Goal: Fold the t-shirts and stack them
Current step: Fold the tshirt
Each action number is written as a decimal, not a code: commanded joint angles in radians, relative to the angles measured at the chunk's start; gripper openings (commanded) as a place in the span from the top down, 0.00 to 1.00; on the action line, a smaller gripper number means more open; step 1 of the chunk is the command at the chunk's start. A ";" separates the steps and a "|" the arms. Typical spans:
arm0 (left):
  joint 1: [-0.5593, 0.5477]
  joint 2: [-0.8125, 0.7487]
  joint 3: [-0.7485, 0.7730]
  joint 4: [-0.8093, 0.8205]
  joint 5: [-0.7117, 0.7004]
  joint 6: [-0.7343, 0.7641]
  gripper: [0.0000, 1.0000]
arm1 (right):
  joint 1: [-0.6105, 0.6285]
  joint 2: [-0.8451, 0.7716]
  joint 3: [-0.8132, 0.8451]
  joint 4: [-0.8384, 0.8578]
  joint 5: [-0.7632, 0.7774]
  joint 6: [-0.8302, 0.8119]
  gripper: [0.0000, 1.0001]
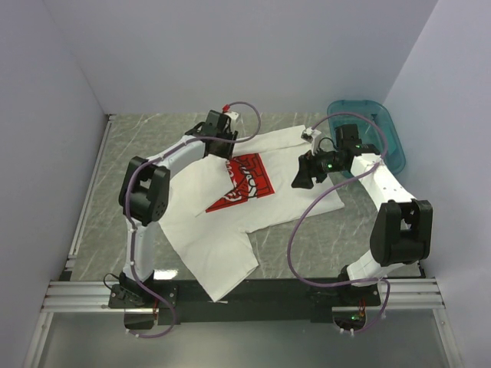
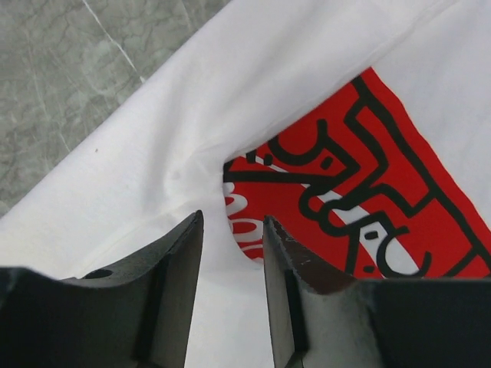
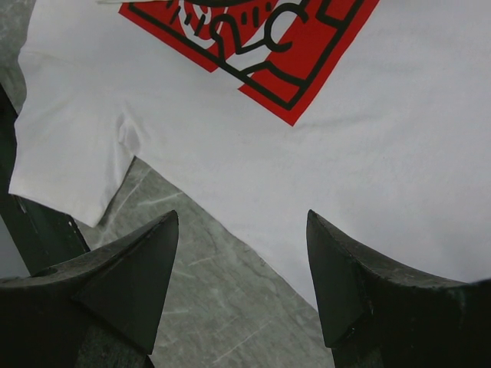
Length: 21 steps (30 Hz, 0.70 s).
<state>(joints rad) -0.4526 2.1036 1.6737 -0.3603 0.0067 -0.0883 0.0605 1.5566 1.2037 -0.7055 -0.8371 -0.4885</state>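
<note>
1. t-shirt (image 1: 215, 245): white and short-sleeved, lying spread across the middle of the grey marbled desk (image 1: 146, 134). One sleeve reaches toward the near edge, between the two arm bases.
2. Red print (image 1: 244, 182) faces up. A white flap of the shirt lies over its far-left corner, so the print shows a slanted edge there.
3. left fingers (image 2: 169, 284): at the far-left part of the shirt, right by that flap. The gap is narrow. In the left wrist view, white cloth (image 2: 253, 84) puckers toward the gap and fills it. The cloth is not actually pinched.
4. right fingers (image 3: 130, 276): spread wide, nothing between them. In the right wrist view they sit above the shirt's side edge, with bare desk (image 3: 222, 291) under the gap and the print (image 3: 261, 38) farther off.
5. In the top view the right fingers (image 1: 301, 178) are over the right side of the shirt.
6. Teal basin (image 1: 383, 115): far-right corner of the desk, behind the right arm.
</note>
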 commanded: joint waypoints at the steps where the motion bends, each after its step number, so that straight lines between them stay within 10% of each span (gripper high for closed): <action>1: -0.006 0.051 0.081 -0.019 -0.066 0.015 0.57 | -0.013 -0.004 0.000 -0.009 -0.025 -0.009 0.25; 21: -0.031 0.226 0.264 -0.069 -0.171 0.007 0.61 | -0.019 0.008 0.007 -0.014 -0.036 -0.013 0.25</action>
<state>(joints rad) -0.4747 2.3169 1.8904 -0.4168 -0.1204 -0.0891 0.0513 1.5566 1.2037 -0.7185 -0.8513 -0.4919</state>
